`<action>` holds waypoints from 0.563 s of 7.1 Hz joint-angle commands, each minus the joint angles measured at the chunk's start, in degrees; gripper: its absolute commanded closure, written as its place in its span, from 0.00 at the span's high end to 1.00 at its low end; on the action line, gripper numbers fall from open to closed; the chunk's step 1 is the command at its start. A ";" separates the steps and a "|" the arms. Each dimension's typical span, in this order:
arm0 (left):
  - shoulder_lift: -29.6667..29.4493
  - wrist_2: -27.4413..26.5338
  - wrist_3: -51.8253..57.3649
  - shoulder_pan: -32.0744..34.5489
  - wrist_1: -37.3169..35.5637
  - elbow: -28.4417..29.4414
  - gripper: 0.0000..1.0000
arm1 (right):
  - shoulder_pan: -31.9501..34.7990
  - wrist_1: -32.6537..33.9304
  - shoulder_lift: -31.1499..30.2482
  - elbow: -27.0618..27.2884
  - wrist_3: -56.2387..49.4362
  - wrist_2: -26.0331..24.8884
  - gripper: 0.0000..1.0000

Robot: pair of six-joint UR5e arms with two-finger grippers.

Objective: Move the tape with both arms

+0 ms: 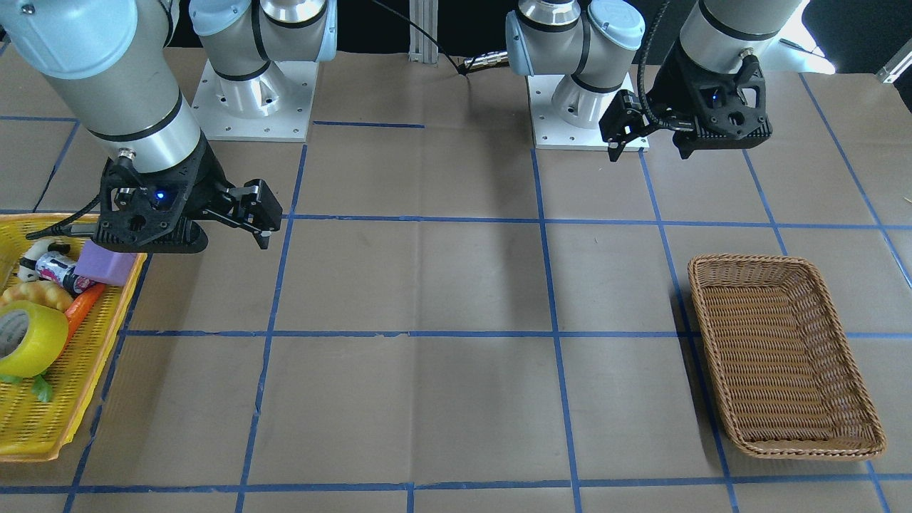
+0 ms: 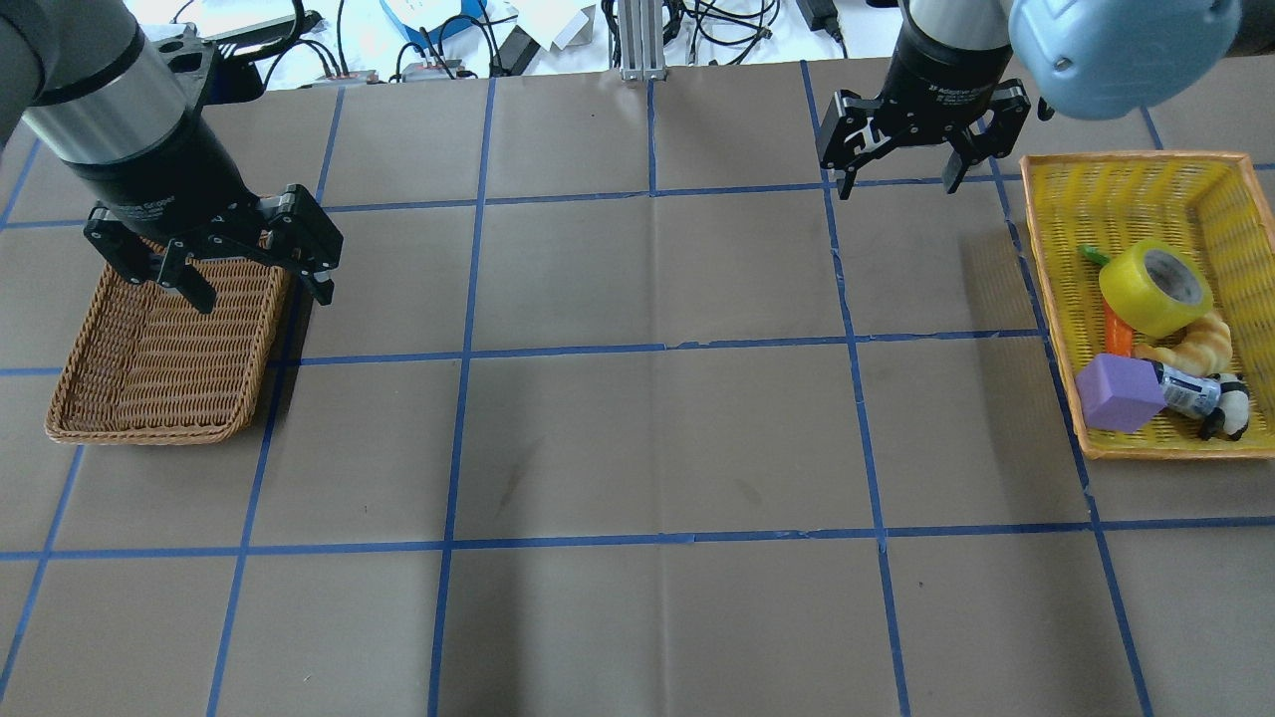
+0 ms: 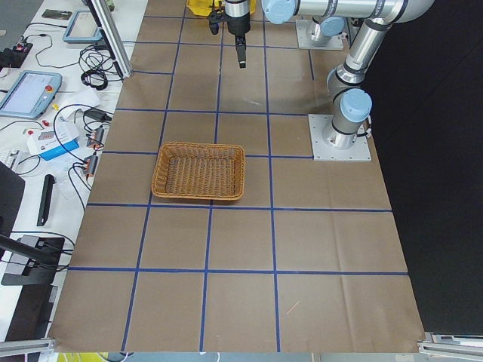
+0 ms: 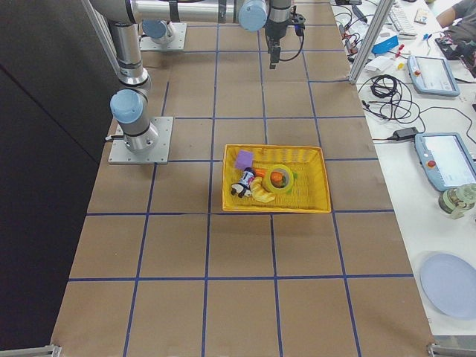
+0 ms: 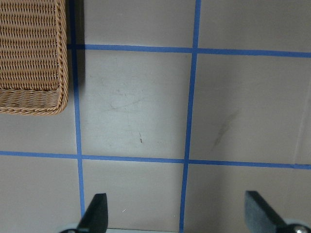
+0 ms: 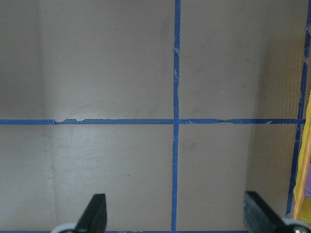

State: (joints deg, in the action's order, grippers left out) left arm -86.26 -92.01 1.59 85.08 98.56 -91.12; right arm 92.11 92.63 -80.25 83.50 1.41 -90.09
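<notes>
The tape (image 2: 1155, 287), a yellow roll with a grey-white core, lies in the yellow basket (image 2: 1126, 164) at the table's right end. It also shows in the front view (image 1: 28, 338) and the right side view (image 4: 281, 178). My right gripper (image 2: 898, 184) is open and empty, raised above the bare table just left of the yellow basket's far corner; its wrist view (image 6: 176, 204) shows only paper and the basket's edge. My left gripper (image 2: 264, 296) is open and empty, raised near the brown wicker basket (image 2: 149, 339).
The yellow basket also holds a purple block (image 2: 1118, 393), a croissant (image 2: 1195, 344), a carrot (image 2: 1118, 329), a can (image 2: 1185, 390) and a panda toy (image 2: 1230, 408). The wicker basket (image 1: 741, 263) holds nothing. Brown paper with blue tape lines covers the table.
</notes>
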 commanded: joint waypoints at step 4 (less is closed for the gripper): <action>0.04 -0.10 0.61 -0.01 -0.21 -0.03 1.00 | -0.18 -0.34 0.18 0.26 -0.09 -0.26 1.00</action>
State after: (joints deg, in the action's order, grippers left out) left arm -86.22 -92.10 2.03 85.08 98.37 -91.14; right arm 92.05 92.48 -80.16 83.61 1.35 -90.26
